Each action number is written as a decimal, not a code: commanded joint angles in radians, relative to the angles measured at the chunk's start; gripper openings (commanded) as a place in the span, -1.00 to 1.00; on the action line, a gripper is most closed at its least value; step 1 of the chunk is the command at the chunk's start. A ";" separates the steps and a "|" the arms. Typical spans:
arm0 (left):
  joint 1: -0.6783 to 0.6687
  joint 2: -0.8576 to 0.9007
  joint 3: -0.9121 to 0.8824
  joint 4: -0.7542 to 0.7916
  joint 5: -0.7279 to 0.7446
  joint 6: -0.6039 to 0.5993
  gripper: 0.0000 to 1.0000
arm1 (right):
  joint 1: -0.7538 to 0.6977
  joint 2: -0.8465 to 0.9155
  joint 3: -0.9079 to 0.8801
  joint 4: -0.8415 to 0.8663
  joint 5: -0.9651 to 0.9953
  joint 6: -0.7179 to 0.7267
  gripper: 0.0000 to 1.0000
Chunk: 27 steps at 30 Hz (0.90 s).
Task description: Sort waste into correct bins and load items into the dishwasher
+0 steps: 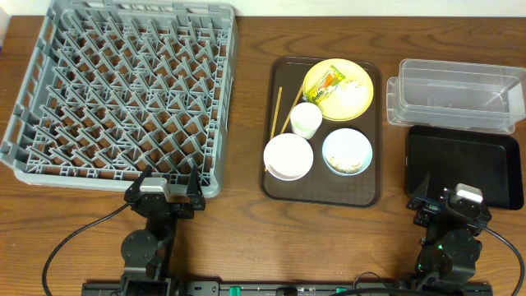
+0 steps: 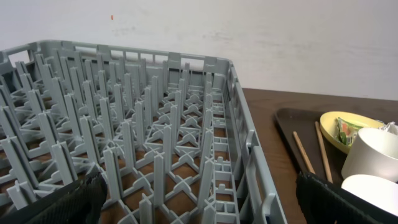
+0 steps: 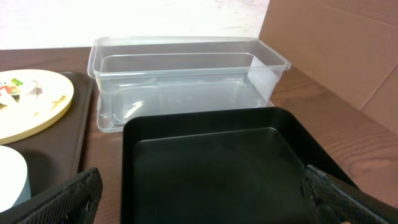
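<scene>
Nearest the robot, the left fingers (image 2: pixel 62 208) are hanging spread wide, grasping nothing, at the near right corner of the grey dish rack (image 1: pixel 123 90). The right fingers (image 3: pixel 56 202) are likewise standing released, at the near edge of the shallow black bin (image 1: pixel 464 168).

Only the overhead view is showing the whole wooden bench (image 1: pixel 246 247), with the brown tray (image 1: pixel 320 193) sitting between the rack and the bins. On the tray, a white bowl (image 1: pixel 288 156) and a blue bowl (image 1: pixel 347 152) holding pale crumbs (image 1: pixel 349 164) are sitting nearest. Beyond them a cup (image 1: pixel 306 120) is standing and chopsticks (image 1: pixel 278 111) are lying along the tray's left side. Farthest is a yellow plate (image 1: pixel 366 78) carrying the wrapper (image 1: pixel 326 82) and white paper (image 1: pixel 353 93).

The left wrist view is adding the rack's pegs standing upright, but is cutting off the blue bowl. The right wrist view is revealing how deep the clear tub (image 3: pixel 186 68) is, sitting just behind the black bin.
</scene>
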 commanded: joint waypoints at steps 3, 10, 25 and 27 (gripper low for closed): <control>0.005 0.006 -0.003 -0.070 0.058 0.013 0.97 | 0.050 0.006 -0.002 -0.008 0.029 0.010 0.99; 0.005 0.006 -0.002 -0.070 0.058 0.013 0.97 | 0.050 0.006 -0.003 -0.008 0.029 0.010 0.99; 0.005 0.006 -0.002 -0.070 0.058 0.013 0.96 | 0.050 0.006 -0.002 -0.008 0.029 0.010 0.98; 0.005 0.006 -0.003 -0.070 0.058 0.013 0.97 | 0.050 0.006 -0.002 -0.008 0.029 0.010 0.99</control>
